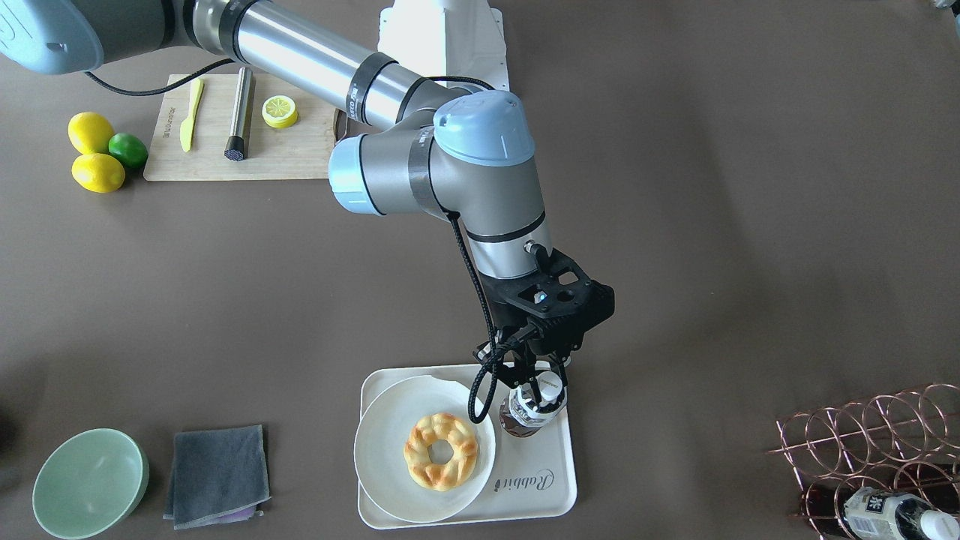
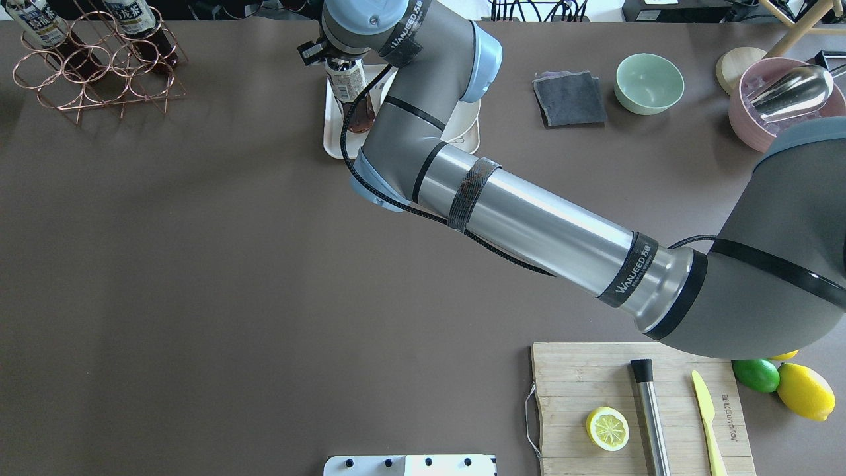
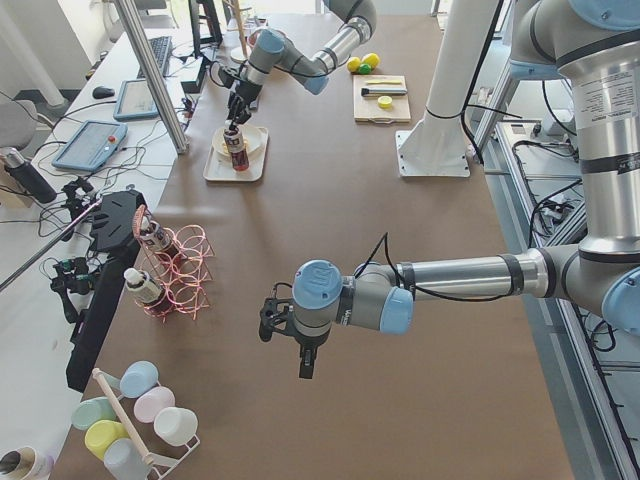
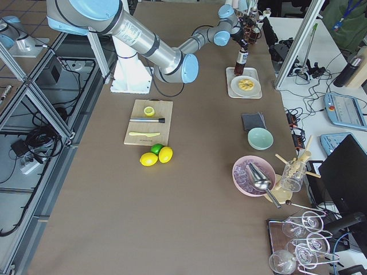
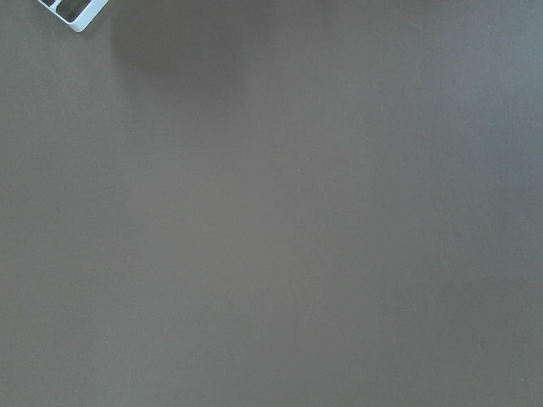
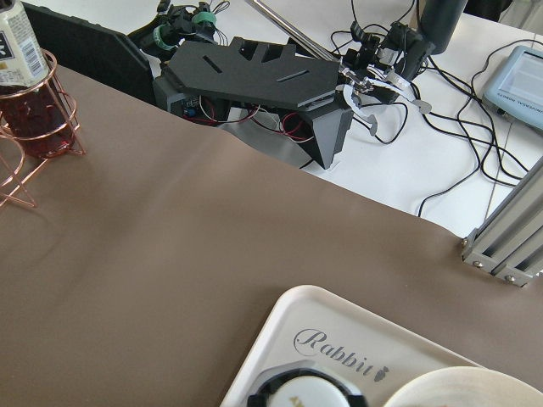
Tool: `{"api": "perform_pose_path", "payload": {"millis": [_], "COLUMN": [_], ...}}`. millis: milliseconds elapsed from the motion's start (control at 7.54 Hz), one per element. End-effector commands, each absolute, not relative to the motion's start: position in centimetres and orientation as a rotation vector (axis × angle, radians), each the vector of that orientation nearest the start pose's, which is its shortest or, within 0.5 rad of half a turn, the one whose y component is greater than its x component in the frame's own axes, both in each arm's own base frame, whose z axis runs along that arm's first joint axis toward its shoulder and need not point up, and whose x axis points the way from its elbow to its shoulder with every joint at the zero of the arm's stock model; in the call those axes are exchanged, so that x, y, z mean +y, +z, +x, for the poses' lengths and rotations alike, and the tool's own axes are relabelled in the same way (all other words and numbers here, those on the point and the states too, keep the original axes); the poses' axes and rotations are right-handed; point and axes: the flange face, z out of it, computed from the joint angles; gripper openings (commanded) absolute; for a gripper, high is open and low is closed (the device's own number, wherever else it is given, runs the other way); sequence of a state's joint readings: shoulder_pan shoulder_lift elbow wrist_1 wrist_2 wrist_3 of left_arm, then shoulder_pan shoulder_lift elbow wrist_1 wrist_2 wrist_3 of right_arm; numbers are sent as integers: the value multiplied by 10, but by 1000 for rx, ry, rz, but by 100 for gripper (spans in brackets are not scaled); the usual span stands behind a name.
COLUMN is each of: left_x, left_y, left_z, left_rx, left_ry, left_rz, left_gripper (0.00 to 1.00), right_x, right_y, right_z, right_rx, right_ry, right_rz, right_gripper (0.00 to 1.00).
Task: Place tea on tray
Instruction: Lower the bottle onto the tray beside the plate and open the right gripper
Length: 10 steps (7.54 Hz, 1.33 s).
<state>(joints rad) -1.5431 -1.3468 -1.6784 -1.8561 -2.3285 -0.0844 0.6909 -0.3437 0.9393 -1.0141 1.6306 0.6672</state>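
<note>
The tea (image 1: 529, 409) is a small bottle of dark brown liquid with a white cap, upright over the far corner of the cream-white tray (image 1: 544, 491) with "Rabbit" lettering. My right gripper (image 1: 544, 379) comes down from above and is shut on the tea's neck. The overhead view shows the tea (image 2: 353, 99) partly behind the right arm, over the tray (image 2: 332, 135). I cannot tell whether its base touches the tray. My left gripper (image 3: 305, 365) hangs over bare table far from the tray; I cannot tell if it is open or shut.
A round white plate (image 1: 382, 450) with a ring-shaped pastry (image 1: 441, 450) fills most of the tray beside the tea. A copper wire rack (image 1: 877, 442) holds two more bottles. A grey cloth (image 1: 217, 476), green bowl (image 1: 90, 484) and cutting board (image 1: 240, 131) lie further off.
</note>
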Motion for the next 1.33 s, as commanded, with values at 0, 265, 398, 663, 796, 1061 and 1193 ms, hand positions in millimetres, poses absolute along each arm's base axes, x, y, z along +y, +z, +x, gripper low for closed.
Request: {"api": "perform_pose_path", "payload": {"millis": [0,265,398,663,796,1061,1193], "left_x": [-407,-407,-407,-407,-407,-406,-401], "left_y": [677,677,677,677,677,677,676], "left_z": [-54,-54,-54,-54,-54,-56,-67], "left_rx": [762,762,762,762,764,771,771], "left_ry": [10,10,10,10,10,3,-22], "left_rz": [118,118,118,118,118,119,131], "left_gripper": [99,99,99,99,99,99,99], "right_x": [-635,-635,-635,-634,-631,-639,-652], "right_y": [38,40,39,33,32,16,20], "right_z": [-589,-591,-591,-589,-590,-566,-547], "right_rx": [-869,-870,-871,-910,-935,-978,-1018], "right_ry": [-221,-223,-223,-165,-133,-79,-75], "right_rz": [791,791,792,782,773,770,715], "right_gripper": [0,0,11,99,99,100,100]}}
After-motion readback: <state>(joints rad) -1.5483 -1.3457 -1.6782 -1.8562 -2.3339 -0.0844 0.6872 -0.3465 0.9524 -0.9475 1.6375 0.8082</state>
